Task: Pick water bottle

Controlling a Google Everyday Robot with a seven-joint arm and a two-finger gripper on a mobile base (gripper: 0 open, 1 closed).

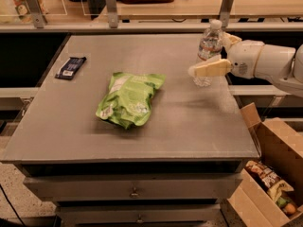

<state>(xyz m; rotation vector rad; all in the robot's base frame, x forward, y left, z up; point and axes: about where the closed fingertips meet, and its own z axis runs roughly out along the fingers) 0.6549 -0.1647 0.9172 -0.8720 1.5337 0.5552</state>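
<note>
The water bottle (209, 44), clear ribbed plastic with a white cap and a white label band, stands upright near the far right edge of the grey table (156, 126). My gripper (209, 54) reaches in from the right on a white arm. Its fingers are open and straddle the bottle. The near cream finger (210, 68) crosses in front of the bottle's lower part. The far finger (231, 38) shows behind the bottle on its right. The bottle's base shows below the near finger.
A green snack bag (129, 98) lies in the middle of the table. A dark wrapped bar (70, 67) lies at the far left. An open cardboard box (274, 164) with items stands on the floor at the right. A railing with posts runs behind the table.
</note>
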